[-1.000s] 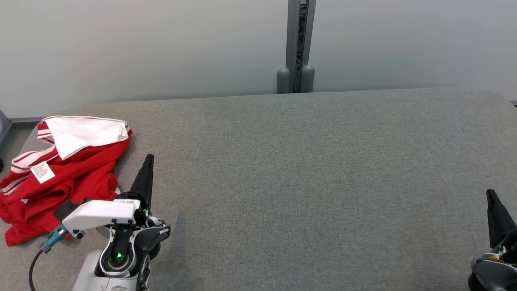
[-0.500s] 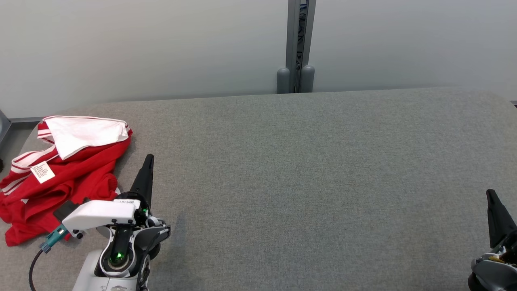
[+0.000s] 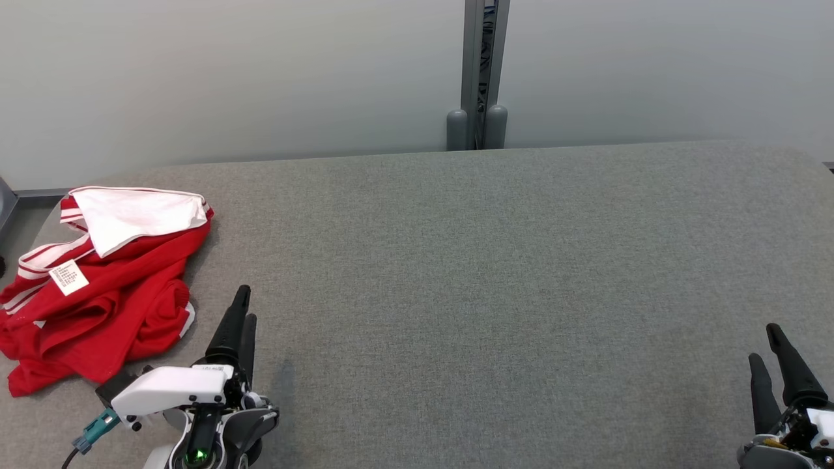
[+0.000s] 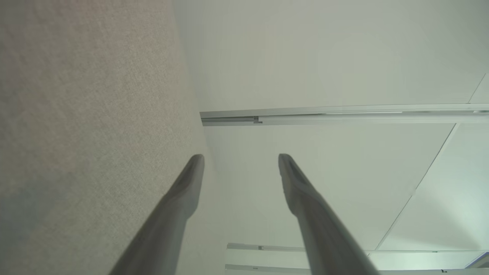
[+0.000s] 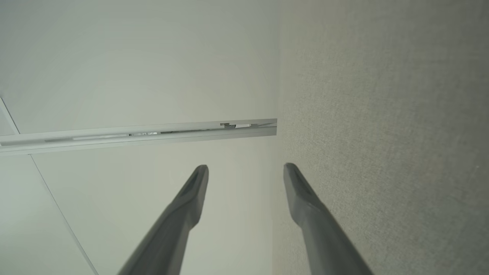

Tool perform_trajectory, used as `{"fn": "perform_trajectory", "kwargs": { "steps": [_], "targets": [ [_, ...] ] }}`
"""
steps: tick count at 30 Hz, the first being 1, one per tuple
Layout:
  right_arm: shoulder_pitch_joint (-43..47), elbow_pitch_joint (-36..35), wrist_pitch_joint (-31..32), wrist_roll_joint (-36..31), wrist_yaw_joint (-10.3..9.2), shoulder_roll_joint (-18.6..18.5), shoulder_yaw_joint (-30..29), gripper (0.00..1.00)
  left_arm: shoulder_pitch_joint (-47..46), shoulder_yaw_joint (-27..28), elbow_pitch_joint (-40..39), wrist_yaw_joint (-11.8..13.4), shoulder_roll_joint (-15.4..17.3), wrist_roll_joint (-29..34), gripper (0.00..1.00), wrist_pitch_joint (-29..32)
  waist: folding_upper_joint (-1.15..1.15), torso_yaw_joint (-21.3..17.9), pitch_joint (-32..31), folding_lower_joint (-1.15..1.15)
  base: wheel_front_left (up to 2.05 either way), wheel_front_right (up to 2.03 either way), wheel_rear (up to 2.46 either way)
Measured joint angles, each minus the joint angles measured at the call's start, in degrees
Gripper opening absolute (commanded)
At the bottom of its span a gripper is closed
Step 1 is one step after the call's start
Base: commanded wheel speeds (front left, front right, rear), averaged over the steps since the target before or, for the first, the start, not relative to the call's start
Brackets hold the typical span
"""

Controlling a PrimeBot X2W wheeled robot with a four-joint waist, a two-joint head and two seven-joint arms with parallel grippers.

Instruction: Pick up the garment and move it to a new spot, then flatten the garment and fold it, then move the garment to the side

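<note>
The garment (image 3: 98,286) is a crumpled red top with white stripes, a white inner panel and a small white label, heaped at the table's far left. My left gripper (image 3: 246,305) stands just right of it, apart from the cloth, fingers pointing up the head view. In the left wrist view its fingers (image 4: 241,157) are spread with nothing between them. My right gripper (image 3: 763,344) is at the lower right corner, far from the garment. The right wrist view shows that gripper (image 5: 246,167) open and empty too.
The grey fabric-covered table (image 3: 495,273) stretches wide to the right of the garment. A pale wall with a vertical metal post (image 3: 481,71) runs behind the far edge. The table's left edge lies close beside the garment.
Both grippers have opened and drawn back toward the bottom of the head view. More of the garment's lower right part shows. The garment has not moved.
</note>
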Motion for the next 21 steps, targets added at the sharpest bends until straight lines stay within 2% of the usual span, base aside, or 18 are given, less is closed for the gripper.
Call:
{"fn": "perform_trajectory", "kwargs": {
  "steps": [11, 21],
  "targets": [
    [-0.03, -3.56, -2.13, -0.63, 0.0, -0.34, 3.45, 1.0, 0.68, -0.09, -4.03, 0.0, 0.01, 0.75, 1.0, -2.35, 0.0, -0.06, 0.14, 0.0, 0.0, 0.0, 0.0],
    [-0.26, -7.12, -6.33, -4.91, 0.0, -3.03, 8.29, 1.0, 1.34, -0.14, -7.78, 0.0, 0.04, 7.75, 1.0, -4.41, 0.0, -0.1, 0.26, 0.0, 0.0, 0.0, 0.0]
  ]
}}
